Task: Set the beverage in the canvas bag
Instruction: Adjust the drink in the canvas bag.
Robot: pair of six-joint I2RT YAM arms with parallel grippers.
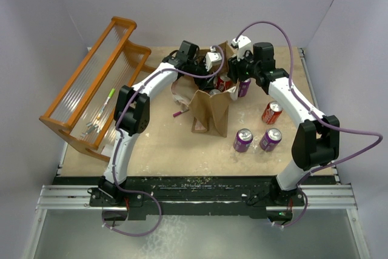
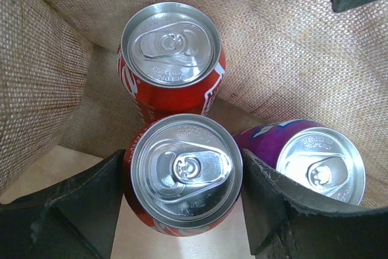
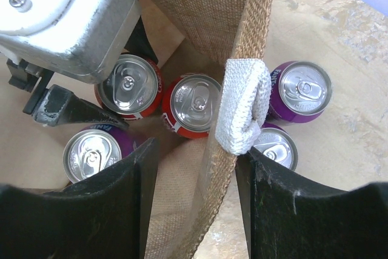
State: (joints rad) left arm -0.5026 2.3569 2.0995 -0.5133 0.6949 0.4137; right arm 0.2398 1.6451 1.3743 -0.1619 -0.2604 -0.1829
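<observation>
Nearest me, two loose purple cans [image 1: 243,139] and a loose red can [image 1: 271,112] wait on the table [image 1: 157,150]. Behind them stands the canvas bag [image 1: 212,113]. The left gripper [image 2: 183,177] is down inside it, its fingers closed on the sides of a held red can [image 2: 182,150], right beside another red can [image 2: 173,53] and a purple can [image 2: 318,162] in the bag. The right gripper [image 3: 197,147] is half open over the bag's wall and white handle [image 3: 242,107], not squeezing, I think. It is crowded in there, so the held can could bump the others over, or the soft wall could flop in.

Rough woven canvas bag [image 2: 291,59], glossy metal can [image 2: 182,171]
</observation>
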